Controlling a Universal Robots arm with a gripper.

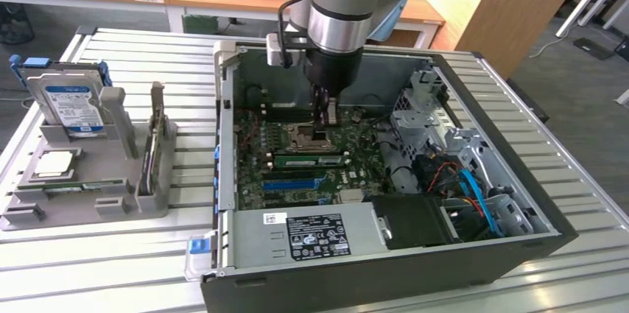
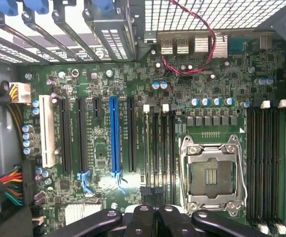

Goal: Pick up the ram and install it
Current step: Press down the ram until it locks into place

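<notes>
Gripper (image 2: 155, 200): nearest the wrist lens, jaws pressed together and pinching nothing that can be made out; it hangs low inside the case (image 1: 550, 213), over the motherboard (image 2: 98, 74).
Ram (image 1: 312, 159): green stick with a pale label, standing on edge in a slot just beside the empty CPU socket (image 2: 213, 170), apparently seated.
Contact: fingertips sit near one end of the slot row; whether they touch the stick cannot be told.
Handling: likely light, thin and stiff, yet fragile; it would snap or scratch sooner than bend.
Hold: best taken by the bare long edges near the middle, clear of the chips and the contact edge, and kept upright.
</notes>
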